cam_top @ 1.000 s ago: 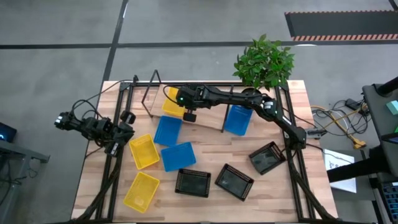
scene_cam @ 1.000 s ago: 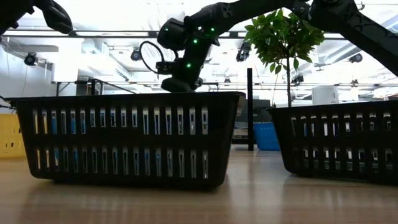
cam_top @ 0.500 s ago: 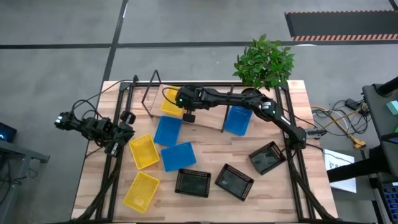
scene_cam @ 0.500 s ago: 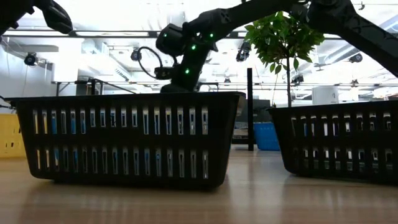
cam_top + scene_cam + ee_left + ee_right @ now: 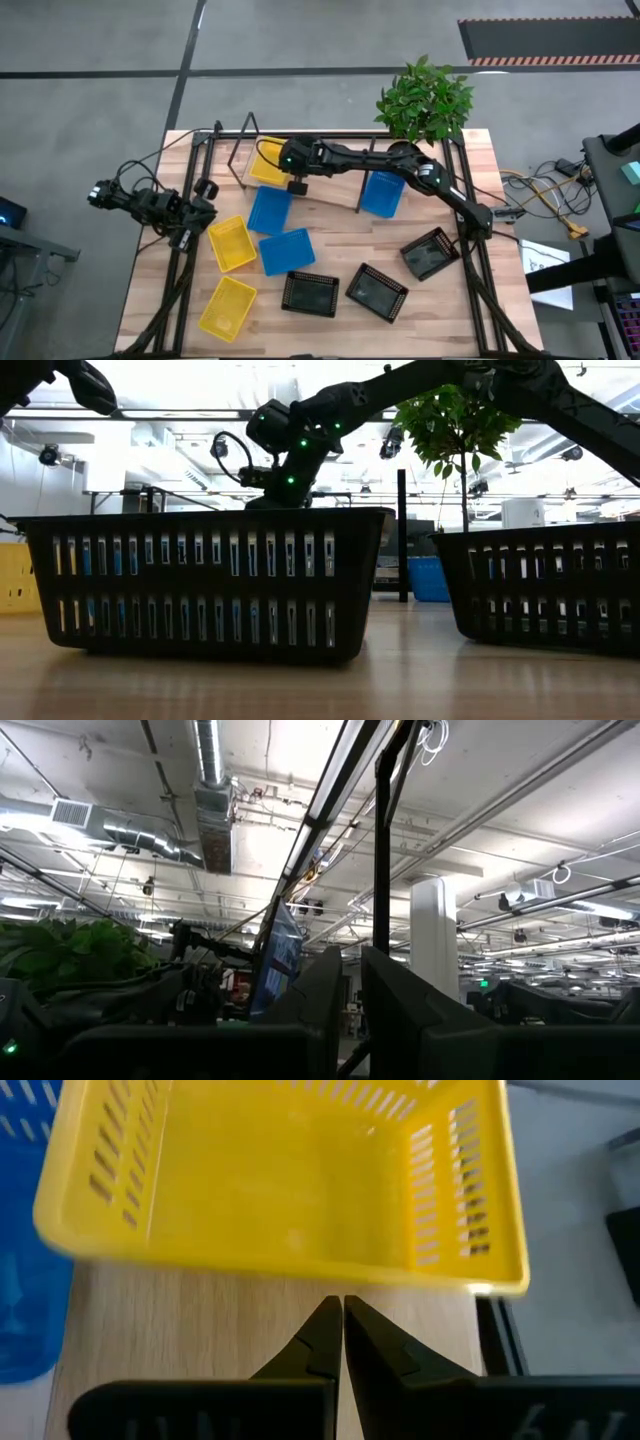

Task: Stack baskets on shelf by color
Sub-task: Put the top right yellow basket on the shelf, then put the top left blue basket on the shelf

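Note:
My right gripper [image 5: 296,184] [image 5: 337,1312] reaches over the light-wood shelf [image 5: 335,190]. It is shut, with its tips at the long side of a yellow basket [image 5: 266,160] [image 5: 280,1180] that sits flat at the shelf's left end. A blue basket [image 5: 381,192] stands at the shelf's right end. On the table lie two blue baskets [image 5: 269,210], two yellow baskets [image 5: 230,243] and three black baskets [image 5: 310,293]. My left gripper [image 5: 204,190] [image 5: 350,960] waits at the table's left edge, pointing up, with a narrow gap between its fingers. My right gripper's shut fingertips [image 5: 328,1308] slant down toward the yellow basket's long rim [image 5: 330,1275] from the table's near side, across its length. The basket rests flat on the shelf board. I cannot tell whether the tips touch the rim or stop just short of it.
A potted green plant [image 5: 425,98] stands at the far right corner. The shelf's black wire end frame [image 5: 245,135] rises just left of the yellow basket. In the low view two black baskets [image 5: 200,585] [image 5: 545,585] fill the foreground. Cables lie beyond the right edge [image 5: 550,200].
My right gripper has moved a little toward the table's left and far side, staying shut. The yellow basket has slid along the shelf board toward the shelf's left end, staying flat.

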Robot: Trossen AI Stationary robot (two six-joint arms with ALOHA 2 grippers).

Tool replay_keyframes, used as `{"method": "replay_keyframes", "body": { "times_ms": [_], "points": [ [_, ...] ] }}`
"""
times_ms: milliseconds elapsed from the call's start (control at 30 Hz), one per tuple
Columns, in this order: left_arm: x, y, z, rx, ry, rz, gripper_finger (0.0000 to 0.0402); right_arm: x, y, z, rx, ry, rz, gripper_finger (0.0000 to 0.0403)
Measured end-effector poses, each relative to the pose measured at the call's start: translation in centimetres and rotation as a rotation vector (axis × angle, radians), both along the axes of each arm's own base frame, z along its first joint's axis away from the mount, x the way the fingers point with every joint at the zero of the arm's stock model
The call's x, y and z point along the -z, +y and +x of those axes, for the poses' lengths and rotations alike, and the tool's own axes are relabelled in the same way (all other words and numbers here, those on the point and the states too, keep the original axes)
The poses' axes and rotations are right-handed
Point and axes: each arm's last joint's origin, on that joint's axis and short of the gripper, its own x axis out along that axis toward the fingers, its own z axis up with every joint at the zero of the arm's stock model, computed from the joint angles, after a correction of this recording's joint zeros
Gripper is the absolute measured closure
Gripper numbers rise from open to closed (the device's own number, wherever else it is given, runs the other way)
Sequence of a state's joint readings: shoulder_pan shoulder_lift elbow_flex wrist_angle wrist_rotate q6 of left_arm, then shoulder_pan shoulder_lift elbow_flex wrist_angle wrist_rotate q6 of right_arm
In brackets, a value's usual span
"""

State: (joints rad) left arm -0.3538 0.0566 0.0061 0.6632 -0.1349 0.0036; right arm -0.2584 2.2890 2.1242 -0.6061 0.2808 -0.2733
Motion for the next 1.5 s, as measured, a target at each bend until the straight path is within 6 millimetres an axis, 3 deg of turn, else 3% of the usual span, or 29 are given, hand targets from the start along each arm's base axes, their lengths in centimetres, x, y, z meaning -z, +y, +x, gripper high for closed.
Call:
{"method": "replay_keyframes", "body": {
  "times_ms": [367, 533, 667, 867, 1200, 1367, 1500],
  "points": [
    [0.0, 0.0, 0.0, -0.001, -0.002, 0.001, 0.0375, 0.1, -0.2, 0.8, -0.014, -0.066, -0.042, 0.0394],
    [0.0, 0.0, 0.0, -0.001, -0.001, 0.001, 0.0375, -1.8, 1.2, 0.3, -0.004, -0.075, -0.014, 0.0394],
    [0.0, 0.0, 0.0, -0.001, -0.001, 0.001, 0.0375, -3.8, 3.9, -0.2, -0.039, -0.064, 0.003, 0.0394],
    [0.0, 0.0, 0.0, -0.001, -0.002, 0.001, 0.0375, -6.0, 10.0, -1.2, -0.129, -0.006, 0.04, 0.0394],
    [0.0, 0.0, 0.1, -0.001, 0.005, 0.003, 0.0375, -6.4, 21.0, -3.9, -0.268, 0.019, 0.027, 0.0394],
    [0.1, -0.1, 0.2, -0.001, 0.013, 0.006, 0.0375, -5.6, 23.9, -6.3, -0.286, -0.016, 0.003, 0.0394],
    [0.2, -0.2, 0.5, -0.001, 0.03, 0.012, 0.0375, -5.4, 24.7, -9.3, -0.288, -0.067, 0.014, 0.0394]
  ]
}}
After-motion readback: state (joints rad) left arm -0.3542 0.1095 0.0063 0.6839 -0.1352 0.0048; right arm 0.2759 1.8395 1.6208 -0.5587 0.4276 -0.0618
